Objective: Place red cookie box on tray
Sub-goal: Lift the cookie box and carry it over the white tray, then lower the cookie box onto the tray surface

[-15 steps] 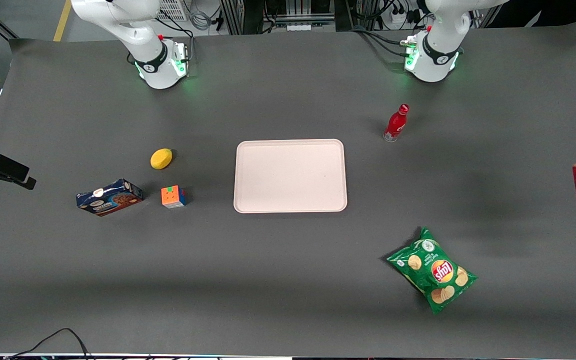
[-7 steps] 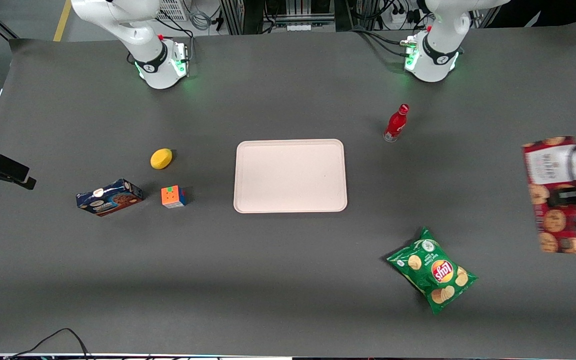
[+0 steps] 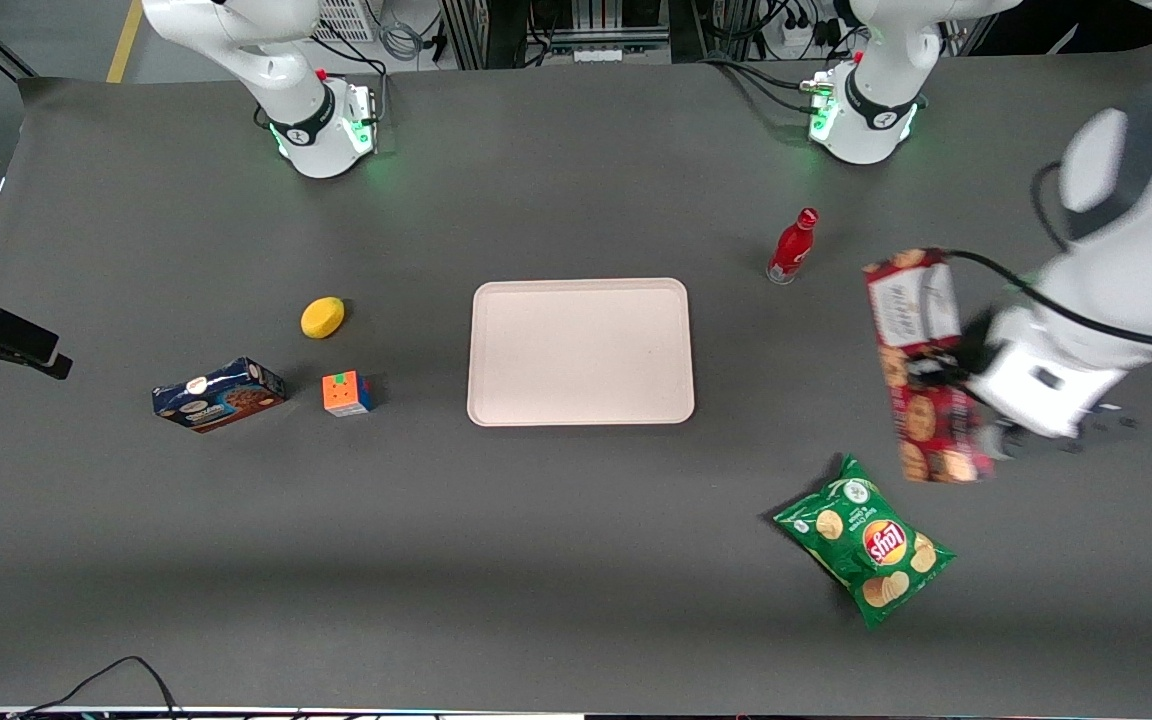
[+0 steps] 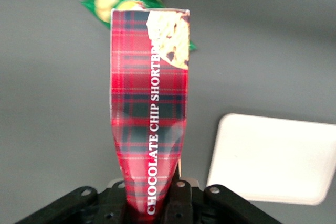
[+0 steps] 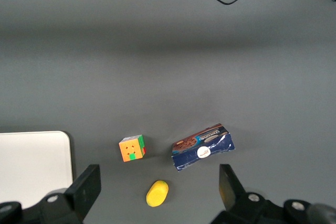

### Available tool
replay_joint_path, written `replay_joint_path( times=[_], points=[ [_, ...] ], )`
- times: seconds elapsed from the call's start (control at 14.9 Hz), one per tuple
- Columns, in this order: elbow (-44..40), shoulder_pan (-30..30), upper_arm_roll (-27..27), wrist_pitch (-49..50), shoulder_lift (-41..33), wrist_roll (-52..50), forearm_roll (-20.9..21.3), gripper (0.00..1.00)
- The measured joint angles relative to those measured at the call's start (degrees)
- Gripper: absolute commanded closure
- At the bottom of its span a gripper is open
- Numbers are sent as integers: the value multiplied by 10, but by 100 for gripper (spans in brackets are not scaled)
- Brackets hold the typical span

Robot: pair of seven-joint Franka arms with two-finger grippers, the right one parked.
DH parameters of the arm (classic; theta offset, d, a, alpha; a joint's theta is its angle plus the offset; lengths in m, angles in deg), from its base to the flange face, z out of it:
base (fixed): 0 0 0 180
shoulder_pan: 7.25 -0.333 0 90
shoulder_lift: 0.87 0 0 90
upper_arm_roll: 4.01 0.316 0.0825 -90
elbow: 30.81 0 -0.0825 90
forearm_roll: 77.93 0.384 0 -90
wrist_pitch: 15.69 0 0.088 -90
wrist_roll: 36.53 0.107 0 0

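On the dark grey table [image 3: 576, 560] the tray [image 3: 580, 351] holds nothing. The gripper [image 3: 941, 370] pinches the red cookie box [image 3: 921, 365] aloft above the table, toward the working arm's end. Only the wrist view shows its tartan side [image 4: 148, 124] dented.

The long slim cardboard cookie box [image 3: 926, 365] is dark-red tartan with a white label end. The flat plastic tray [image 3: 580, 352] is pale pink-beige. The tabletop [image 3: 536, 560] is dark grey.
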Motion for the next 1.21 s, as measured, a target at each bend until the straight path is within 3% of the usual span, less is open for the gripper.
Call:
replay_joint_path(
  times=[0.27,0.74,1.21],
  points=[
    [15,33,-77,-29,0,-83,26,100],
    [143,66,-230,-157,0,-272,178,100],
    [305,73,-255,-286,3,-363,228,100]
  ],
)
